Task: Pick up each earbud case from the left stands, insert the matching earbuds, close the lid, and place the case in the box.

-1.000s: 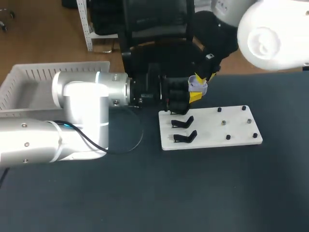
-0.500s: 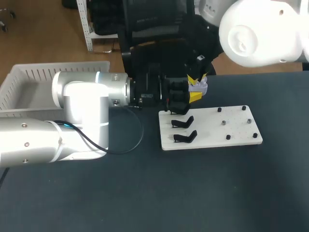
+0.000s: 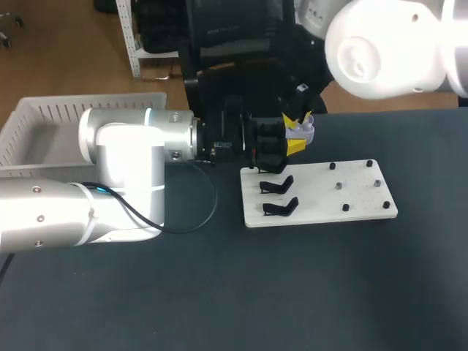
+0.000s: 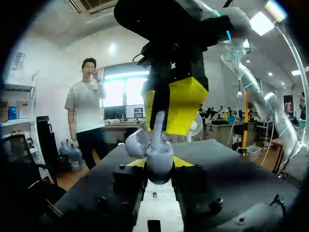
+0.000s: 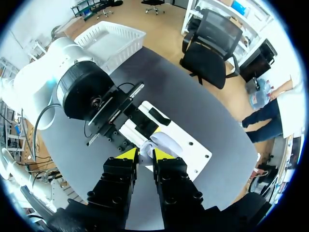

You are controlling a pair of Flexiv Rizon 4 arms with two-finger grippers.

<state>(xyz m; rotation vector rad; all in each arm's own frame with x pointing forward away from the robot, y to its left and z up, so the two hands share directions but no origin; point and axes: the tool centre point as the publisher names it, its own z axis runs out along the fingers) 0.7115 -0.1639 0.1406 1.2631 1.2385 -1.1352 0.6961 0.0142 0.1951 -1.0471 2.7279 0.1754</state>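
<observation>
In the head view my left gripper [image 3: 295, 143] is shut on an open lavender earbud case [image 3: 301, 131], held above the far left corner of the white board [image 3: 322, 208]. From the left wrist view the case [image 4: 159, 154] sits between my left gripper's [image 4: 159, 168] fingers, lid tilted back. My right gripper [image 3: 297, 118] hangs directly over the case. Its yellow tips [image 4: 165, 129] pinch a white earbud [image 4: 158, 126] whose lower end meets the case's opening. The right wrist view shows the right gripper [image 5: 145, 155] nearly closed over the case [image 5: 161, 141].
Two empty black stands [image 3: 276, 184] [image 3: 280, 207] sit on the board's left side, with several small pegs [image 3: 345, 208] on its right side. A white basket [image 3: 44, 121] stands at the table's far left. My left arm stretches across the table's left half.
My right arm has shifted slightly left and lowered its gripper a little above the case. The left arm and the case have stayed put.
</observation>
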